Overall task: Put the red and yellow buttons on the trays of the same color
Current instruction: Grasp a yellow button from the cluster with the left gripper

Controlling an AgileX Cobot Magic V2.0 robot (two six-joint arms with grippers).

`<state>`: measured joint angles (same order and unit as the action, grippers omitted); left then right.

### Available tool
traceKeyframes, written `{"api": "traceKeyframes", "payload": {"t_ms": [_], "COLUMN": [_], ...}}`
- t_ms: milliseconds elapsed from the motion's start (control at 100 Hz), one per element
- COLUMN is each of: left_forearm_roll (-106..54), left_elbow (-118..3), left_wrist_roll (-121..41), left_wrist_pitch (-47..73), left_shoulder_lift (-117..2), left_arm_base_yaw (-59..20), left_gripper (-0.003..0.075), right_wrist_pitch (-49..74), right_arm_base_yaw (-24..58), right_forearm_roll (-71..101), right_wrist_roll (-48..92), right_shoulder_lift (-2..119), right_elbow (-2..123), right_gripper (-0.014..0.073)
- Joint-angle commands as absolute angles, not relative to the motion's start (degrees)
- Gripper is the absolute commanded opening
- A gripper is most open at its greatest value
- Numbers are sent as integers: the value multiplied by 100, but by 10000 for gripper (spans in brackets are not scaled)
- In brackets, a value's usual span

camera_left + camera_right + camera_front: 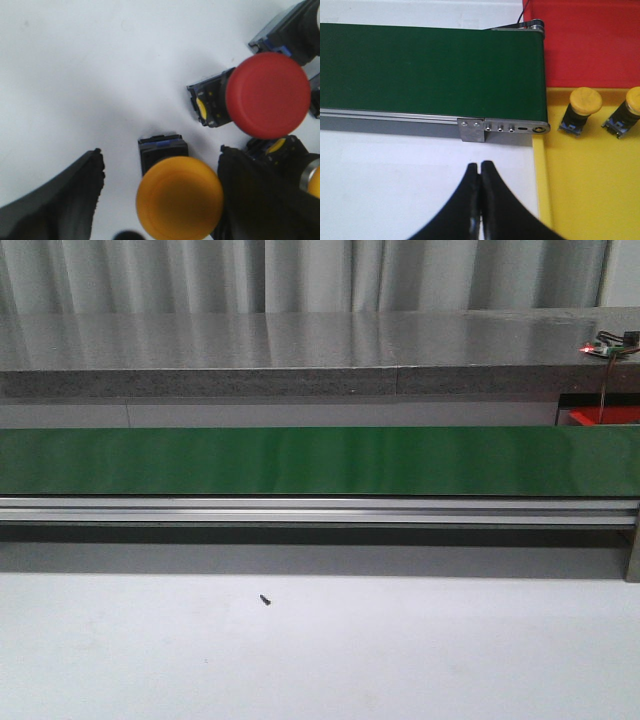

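Left wrist view looks down on a cluster of push buttons lying on the white table (75, 75). A yellow button (179, 197), with a round domed cap and a black base with a blue strip, sits between the spread fingers (60, 200) of the left gripper (157, 200), which do not touch it. Just beside it lies a red button (267, 95) with a broad red cap, tipped on its side so its black base shows a yellow insert. More buttons crowd around: a dark one (290, 30) at the frame edge, and another partly hidden behind the other finger.

Right wrist view shows the right gripper (480, 172) with its fingers pressed together and nothing between them, above the white table near the end of the green conveyor belt (430, 75). Beyond the belt's end a yellow tray (590, 190) holds two yellow-capped buttons (581, 110), both lying tilted. A red tray (590, 45) touches it along one edge; the part in view holds nothing.

Front view shows the green belt across the table and a small dark screw (265, 600) on the white surface.
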<state>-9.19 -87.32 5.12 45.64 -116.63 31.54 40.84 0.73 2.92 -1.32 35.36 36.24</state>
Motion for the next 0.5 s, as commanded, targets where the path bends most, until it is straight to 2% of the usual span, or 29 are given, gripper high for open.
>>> {"api": "traceKeyframes", "payload": {"t_ms": [0,120,360,490], "left_forearm_roll": [-970,-970,-970,-907], "left_elbow": [-8917,-8917,-8917,-8917], "left_wrist_roll": [564,564,564,508], "left_wrist_pitch": [4392,4392,4392,4442], "left_shoulder_lift": [-11409,-11409,-11409,-11363], "left_arm_base_yaw": [3166,3166,3166,3166], "left_gripper": [417,401,249,225], "right_wrist_pitch": [3697,3697,3697,3697], "right_arm_base_yaw": [76,76,76,76], "right_forearm_roll": [252,252,252,252], "right_wrist_roll": [-84,-89,-89,-89], "right_shoulder_lift": [3529,3529,3529,3529], "right_elbow": [3766,3766,3766,3766], "right_gripper": [-67,-67,-67,-67]}}
